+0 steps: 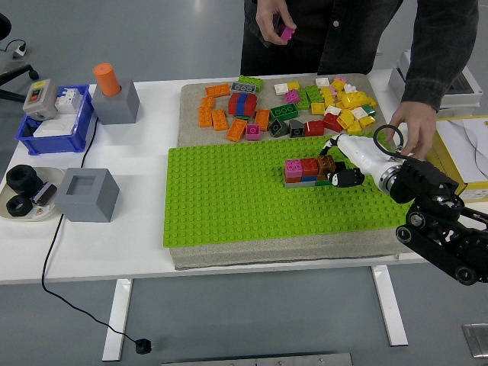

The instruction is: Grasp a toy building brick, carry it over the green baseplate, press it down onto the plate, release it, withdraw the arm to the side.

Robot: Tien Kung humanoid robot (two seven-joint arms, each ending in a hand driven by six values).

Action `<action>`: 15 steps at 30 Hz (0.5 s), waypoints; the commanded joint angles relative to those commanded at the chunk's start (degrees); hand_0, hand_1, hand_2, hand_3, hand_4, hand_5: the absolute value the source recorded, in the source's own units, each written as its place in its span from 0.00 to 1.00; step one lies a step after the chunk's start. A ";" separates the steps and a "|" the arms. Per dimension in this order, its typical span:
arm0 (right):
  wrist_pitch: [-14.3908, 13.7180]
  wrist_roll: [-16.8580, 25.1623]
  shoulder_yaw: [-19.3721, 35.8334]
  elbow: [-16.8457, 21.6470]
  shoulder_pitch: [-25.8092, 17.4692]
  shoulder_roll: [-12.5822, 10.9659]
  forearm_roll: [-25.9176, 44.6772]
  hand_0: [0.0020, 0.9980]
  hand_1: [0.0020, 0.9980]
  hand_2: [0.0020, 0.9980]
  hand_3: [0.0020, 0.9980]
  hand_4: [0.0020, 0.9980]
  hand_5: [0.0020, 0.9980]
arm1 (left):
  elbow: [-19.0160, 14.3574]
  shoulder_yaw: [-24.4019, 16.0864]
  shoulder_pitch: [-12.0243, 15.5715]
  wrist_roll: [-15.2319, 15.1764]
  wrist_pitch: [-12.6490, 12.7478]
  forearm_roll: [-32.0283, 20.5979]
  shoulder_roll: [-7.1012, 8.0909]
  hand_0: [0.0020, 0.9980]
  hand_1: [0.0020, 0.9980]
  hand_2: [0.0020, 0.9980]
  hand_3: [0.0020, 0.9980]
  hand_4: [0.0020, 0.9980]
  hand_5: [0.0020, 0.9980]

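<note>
The brown brick (pixel 327 162) sat on the green baseplate (pixel 229 198), at the right end of a short row of bricks (pixel 303 171) already fixed there (pink, red, blue, grey). It lay directly at the fingertips of the right hand (pixel 341 169), which approached from the right along the row's long axis. The white-shelled fingers (pixel 357 150) lay over and behind the brick and the dark thumb (pixel 348 178) lay just below it, so the hand appeared closed around the brick; how firm the contact was could not be resolved at this size. The brick looked level with its neighbours, so pressing was judged complete or nearly so. The move that followed depended on one relation: the brick lay to the left of the hand, so release and withdrawal had to run rightward, away from the row, without dragging it.

The left hand was not in view.

Loose bricks (pixel 290 103) lay on the grey mat (pixel 191 99) beyond the baseplate. A person at the far side of the table (pixel 137 244) held a pink brick (pixel 287 33) in one hand (pixel 271 23); the person's other hand (pixel 412 130) rested close to the black cable loop (pixel 385 133) at the robot's wrist
</note>
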 joint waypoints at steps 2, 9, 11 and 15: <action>0.00 0.00 -0.07 -0.08 -0.01 0.07 -0.02 0.83 0.86 0.88 0.58 0.59 0.18 | 0.00 0.03 0.00 0.01 -0.01 0.00 -0.01 0.63 0.62 0.59 0.59 0.64 0.17; -0.03 0.02 -0.31 -0.46 -0.05 0.33 -0.07 0.83 0.86 0.88 0.58 0.59 0.18 | 0.00 0.12 0.01 0.00 -0.02 -0.02 -0.03 0.63 0.62 0.59 0.59 0.64 0.17; -0.04 0.02 -0.40 -0.52 -0.05 0.42 -0.10 0.83 0.86 0.88 0.58 0.59 0.18 | 0.00 0.15 0.02 0.00 -0.02 -0.03 -0.04 0.63 0.62 0.59 0.59 0.64 0.17; -0.05 0.03 -0.49 -0.68 -0.03 0.61 -0.12 0.83 0.86 0.88 0.58 0.59 0.18 | 0.00 0.20 -0.01 -0.02 -0.04 -0.07 -0.06 0.63 0.62 0.59 0.59 0.64 0.17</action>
